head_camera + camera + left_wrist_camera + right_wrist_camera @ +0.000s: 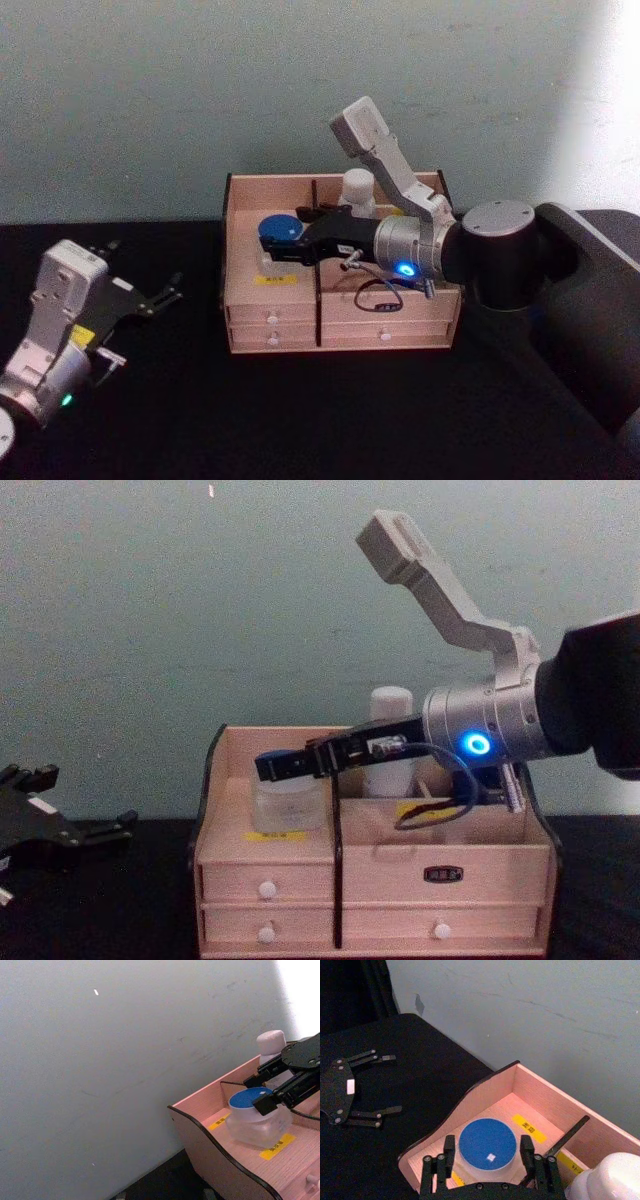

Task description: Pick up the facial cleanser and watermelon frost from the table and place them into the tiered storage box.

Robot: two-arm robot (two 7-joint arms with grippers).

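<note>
A: Pale grey-green wall [150,90] behind, black table [300,410] in front. Where's the wooden box?

B: The box [340,335] stands on the table toward the wall, drawers facing the robot. The blue-lidded jar [278,228] sits in its left compartment; the white bottle [358,192] stands upright in the right one, past the divider.

A: And the right gripper?

B: The right gripper [489,1152] reaches over the box from the right, a finger on either side of the jar; I cannot tell if they touch it.

A: The left one?

B: The left gripper [150,290] hangs over the table left of the box, well apart from it, jaws spread and empty
</note>
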